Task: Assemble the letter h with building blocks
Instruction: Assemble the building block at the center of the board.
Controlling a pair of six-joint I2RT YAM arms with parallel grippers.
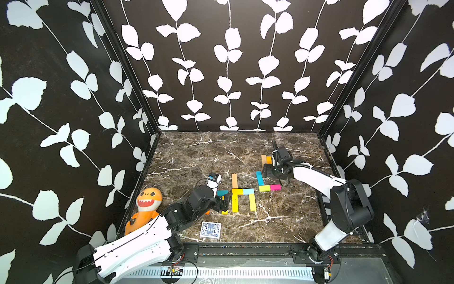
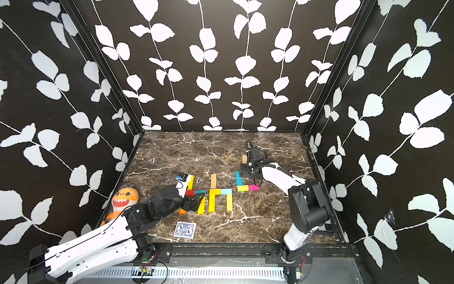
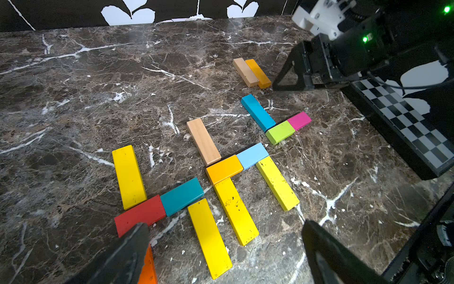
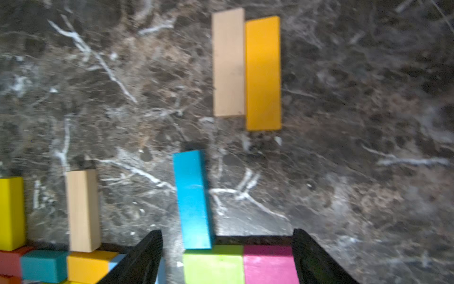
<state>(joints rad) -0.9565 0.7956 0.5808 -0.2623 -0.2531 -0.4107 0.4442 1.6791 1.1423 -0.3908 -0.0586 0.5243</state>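
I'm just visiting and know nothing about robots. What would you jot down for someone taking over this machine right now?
Left fingers: open, empty, at an orange block.
Right fingers: open, empty, near the green block and pink block.
Done: two h shapes, around the red block and the tan block.
Left: the blue block, green and pink form only an L; the spare pair beyond probably supplies the legs.

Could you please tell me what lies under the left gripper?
Under the left gripper, an orange block peeks from beneath one finger, which also covers the red block's end. Most of the orange block is hidden.
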